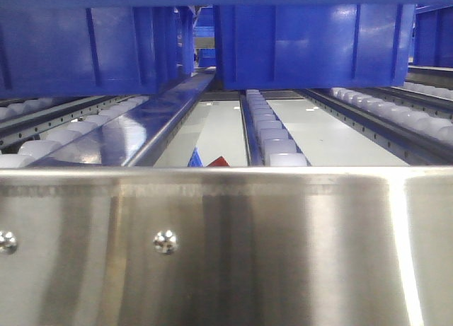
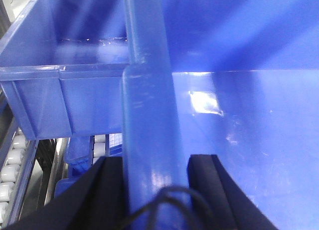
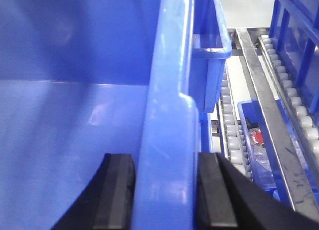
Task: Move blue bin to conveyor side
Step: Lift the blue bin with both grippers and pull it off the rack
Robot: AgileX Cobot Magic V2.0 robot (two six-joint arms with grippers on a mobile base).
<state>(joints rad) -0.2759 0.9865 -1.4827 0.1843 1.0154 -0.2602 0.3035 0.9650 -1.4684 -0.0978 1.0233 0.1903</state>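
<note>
Front view: blue bins (image 1: 311, 47) stand over roller tracks (image 1: 272, 138) behind a steel panel (image 1: 226, 248); which is the task's is unclear. Left wrist view: the left end effector (image 2: 155, 177) is clamped on the rolled rim of the blue bin (image 2: 249, 140), beside a neighbouring bin (image 2: 50, 90). Right wrist view: the right end effector (image 3: 164, 190) pinches its other rim. The plastic is stiff, glossy and probably slippery, so the thick rim is the surest hold.

I saw the blue bin (image 2: 244, 120) as a glossy royal-blue plastic tub, its smooth inner walls catching bright glare under a thick rolled rim. The left end effector (image 2: 155, 187) clamped that rim with a black pad on each face. The right end effector (image 3: 164, 190) clamped the rim likewise, and the bin's interior lay between them.
</note>
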